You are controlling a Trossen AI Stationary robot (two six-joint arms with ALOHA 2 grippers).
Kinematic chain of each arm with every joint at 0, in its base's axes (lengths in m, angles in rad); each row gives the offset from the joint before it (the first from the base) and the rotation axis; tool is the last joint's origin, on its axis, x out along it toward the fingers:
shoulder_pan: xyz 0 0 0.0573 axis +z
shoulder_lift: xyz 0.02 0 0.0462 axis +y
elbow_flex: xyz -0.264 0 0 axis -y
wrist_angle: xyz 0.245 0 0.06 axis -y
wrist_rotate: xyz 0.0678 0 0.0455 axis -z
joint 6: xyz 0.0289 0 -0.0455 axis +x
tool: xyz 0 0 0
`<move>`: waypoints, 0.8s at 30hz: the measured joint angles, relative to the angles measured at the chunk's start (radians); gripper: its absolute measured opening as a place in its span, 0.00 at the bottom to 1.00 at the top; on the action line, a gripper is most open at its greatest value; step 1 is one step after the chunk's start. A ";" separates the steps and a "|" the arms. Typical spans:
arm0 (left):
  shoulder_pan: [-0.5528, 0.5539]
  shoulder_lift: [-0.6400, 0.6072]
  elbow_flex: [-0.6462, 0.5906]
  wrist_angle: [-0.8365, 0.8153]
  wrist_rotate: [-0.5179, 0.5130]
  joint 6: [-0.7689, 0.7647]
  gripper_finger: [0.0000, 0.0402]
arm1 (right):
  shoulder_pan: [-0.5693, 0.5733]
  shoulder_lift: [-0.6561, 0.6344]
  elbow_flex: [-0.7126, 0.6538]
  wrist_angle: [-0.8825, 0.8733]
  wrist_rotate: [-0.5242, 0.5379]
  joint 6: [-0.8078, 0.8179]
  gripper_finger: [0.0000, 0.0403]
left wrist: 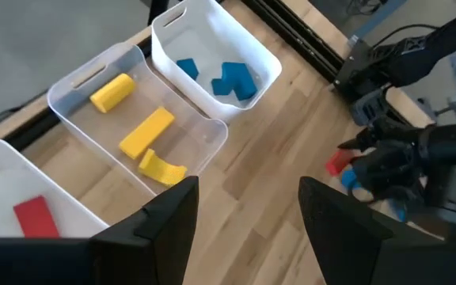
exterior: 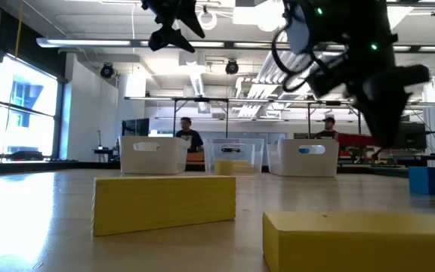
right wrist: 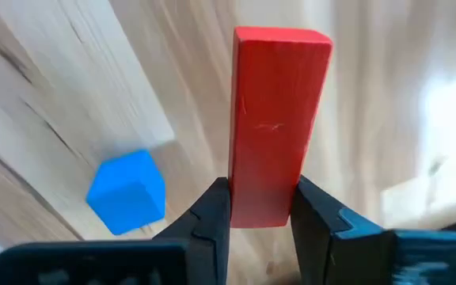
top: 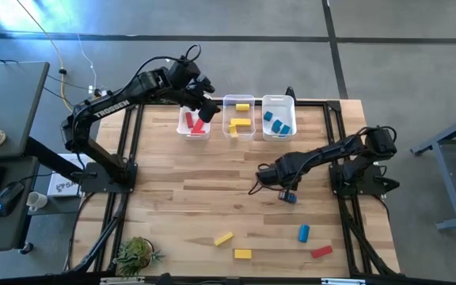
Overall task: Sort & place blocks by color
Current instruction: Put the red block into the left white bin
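My right gripper (right wrist: 262, 202) is over the table's right middle (top: 280, 188), shut on a red bar (right wrist: 279, 103). A blue cube (right wrist: 127, 191) rests on the wood just beside it (top: 290, 199). My left gripper (left wrist: 248, 198) is open and hovers above the far bins (top: 203, 105), touching nothing. The three bins hold red blocks (top: 195, 124), yellow blocks (top: 241, 120) and blue blocks (top: 277, 123). Two yellow blocks (top: 223, 238) (top: 242, 254), a blue cylinder (top: 303, 233) and a red bar (top: 321, 252) lie loose near the table's near edge. My right gripper pinches the red bar between its two fingers (right wrist: 212, 210) at the bar's near end (right wrist: 261, 207), one finger on each long side. The bar sticks out ahead of the fingers, along them. In the low view the arm hangs well above the tabletop, so the bar looks lifted clear.
The three bins, two white and the middle one clear, stand in a row at the table's far edge. A small plant (top: 137, 253) sits at the near left corner. Bare wood lies across the table's middle (top: 204, 182). People show in the room beyond the bins (exterior: 187, 136).
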 joint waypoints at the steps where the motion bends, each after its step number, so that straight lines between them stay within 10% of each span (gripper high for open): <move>1: 0.000 0.000 0.000 0.000 0.003 -0.010 0.51 | 0.000 0.000 0.025 0.000 0.014 -0.011 0.19; 24: -0.114 0.138 0.000 0.114 0.018 -0.108 0.51 | -0.075 -0.001 0.324 0.025 0.395 -0.425 0.19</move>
